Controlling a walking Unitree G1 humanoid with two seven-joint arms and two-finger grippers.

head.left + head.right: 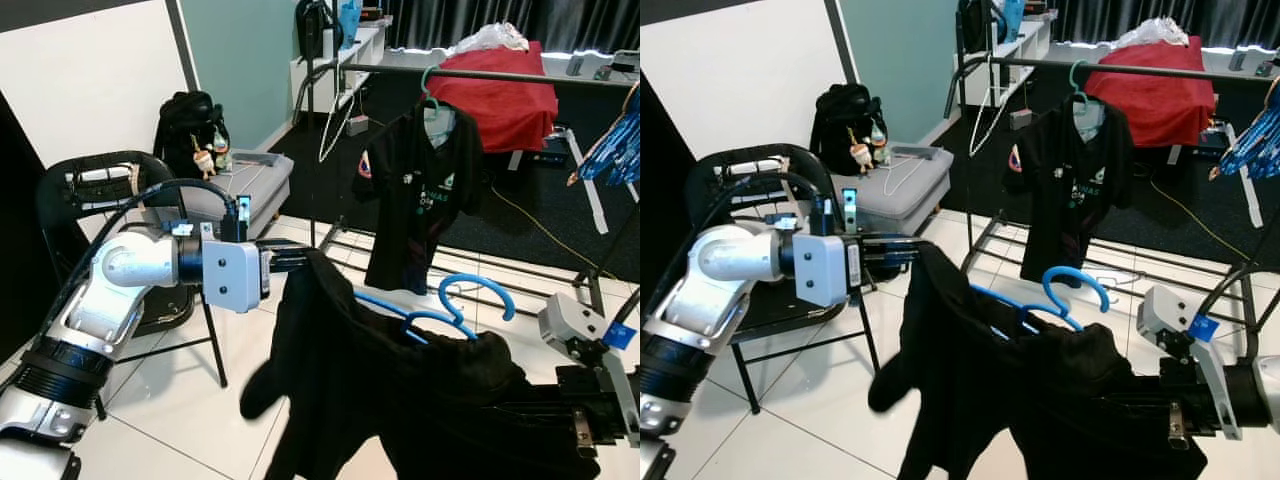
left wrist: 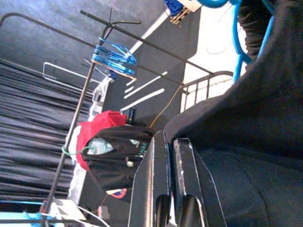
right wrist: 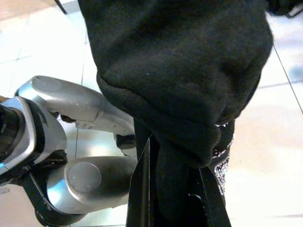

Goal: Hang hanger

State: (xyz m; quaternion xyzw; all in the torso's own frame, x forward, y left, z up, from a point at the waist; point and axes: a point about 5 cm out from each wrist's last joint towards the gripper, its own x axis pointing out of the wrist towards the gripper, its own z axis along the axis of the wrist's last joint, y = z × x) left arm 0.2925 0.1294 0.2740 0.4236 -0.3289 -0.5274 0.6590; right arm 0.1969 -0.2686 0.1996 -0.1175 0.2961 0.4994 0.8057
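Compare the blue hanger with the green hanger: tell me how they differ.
The blue hanger is off the rail, tilted, its hook free; the green hanger is hooked on the rail. The blue one's black garment is bunched and held between the left hand and right hand; the green one's black shirt hangs straight. Both carry black clothing.

A black garment (image 1: pixel 1040 400) hangs on a blue hanger (image 1: pixel 1055 300), in front of the clothes rail (image 1: pixel 1120 70). The left gripper (image 1: pixel 915 252) touches the garment's near shoulder. The right gripper (image 1: pixel 1160 412) is against its other side, cloth between the fingers.
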